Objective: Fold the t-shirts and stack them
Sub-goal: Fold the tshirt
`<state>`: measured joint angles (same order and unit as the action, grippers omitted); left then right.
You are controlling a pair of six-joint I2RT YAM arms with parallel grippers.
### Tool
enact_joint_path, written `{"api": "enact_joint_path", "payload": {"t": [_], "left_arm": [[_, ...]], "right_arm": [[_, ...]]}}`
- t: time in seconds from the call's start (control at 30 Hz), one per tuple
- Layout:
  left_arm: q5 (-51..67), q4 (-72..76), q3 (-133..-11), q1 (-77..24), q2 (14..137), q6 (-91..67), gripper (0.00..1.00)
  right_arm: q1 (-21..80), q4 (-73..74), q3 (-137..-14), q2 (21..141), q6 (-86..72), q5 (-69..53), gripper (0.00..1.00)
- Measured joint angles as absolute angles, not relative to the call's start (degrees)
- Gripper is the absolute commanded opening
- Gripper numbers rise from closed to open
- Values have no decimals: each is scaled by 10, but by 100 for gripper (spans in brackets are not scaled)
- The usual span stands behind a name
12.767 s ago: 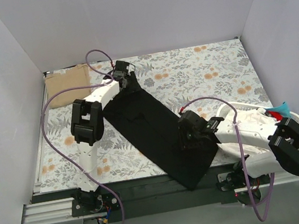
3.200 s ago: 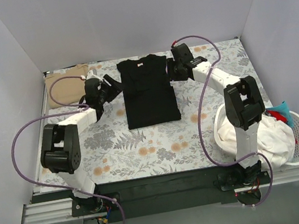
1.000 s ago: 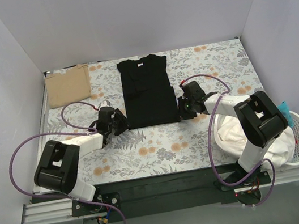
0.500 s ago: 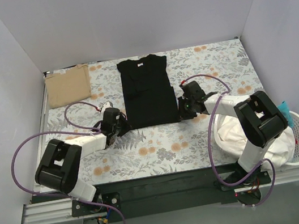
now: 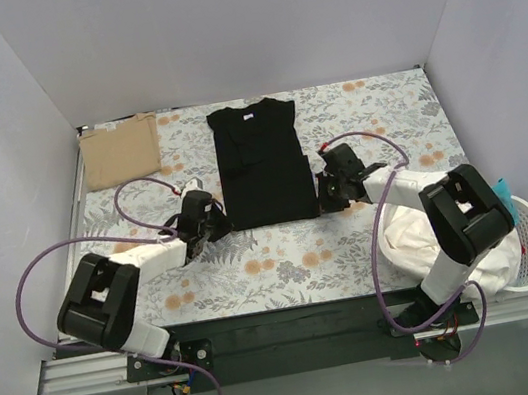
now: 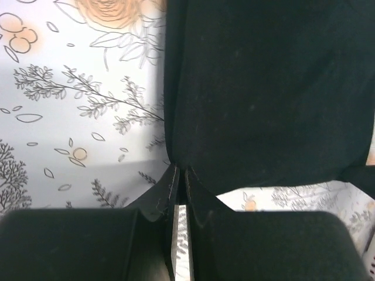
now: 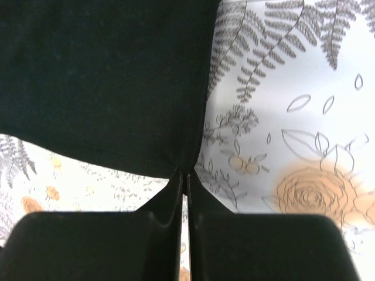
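The black t-shirt (image 5: 260,163) lies flat in the middle of the floral cloth, sleeves folded in, its small white label (image 5: 248,115) at the far collar. My left gripper (image 5: 219,227) is shut on its near left hem corner; in the left wrist view the gripper (image 6: 179,168) pinches the black t-shirt (image 6: 263,88). My right gripper (image 5: 323,202) is shut on the near right hem corner, and the right wrist view shows that gripper (image 7: 183,173) pinching the black t-shirt (image 7: 105,76). The folded tan t-shirt (image 5: 120,150) rests at the far left corner.
The grey-and-orange floral cloth (image 5: 373,118) covers the table. A white basket (image 5: 527,245) with white fabric (image 5: 454,242) bulging from it stands at the near right, behind the right arm. White walls close in the left, far and right sides.
Both grippers have closed on the black t-shirt's near hem corners. The left gripper moved toward the near side, up to the hem. The shirt has barely moved.
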<state>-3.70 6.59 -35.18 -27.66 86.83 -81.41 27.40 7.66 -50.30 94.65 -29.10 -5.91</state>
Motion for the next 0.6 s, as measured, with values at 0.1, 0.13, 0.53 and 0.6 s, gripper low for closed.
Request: {"api": "enact_joint_path", "payload": {"t": [0.1,0.13,0.53,0.6], "left_arm": [[-32,46,-352,-284,828,-802,0],[-30,40,-352,-286,810,-799,0],[-17,-42,-302,-307,615,-799,0],[-11,-59,-291,-312,589,-801,0]], "right_arm": [[276,97,-497,917,-286,-57,1],[277,105,-497,905,-285,-57,1],[314,171,-444,719,-283,-35,1],[323,183,-434,691,-285,-30,1]]}}
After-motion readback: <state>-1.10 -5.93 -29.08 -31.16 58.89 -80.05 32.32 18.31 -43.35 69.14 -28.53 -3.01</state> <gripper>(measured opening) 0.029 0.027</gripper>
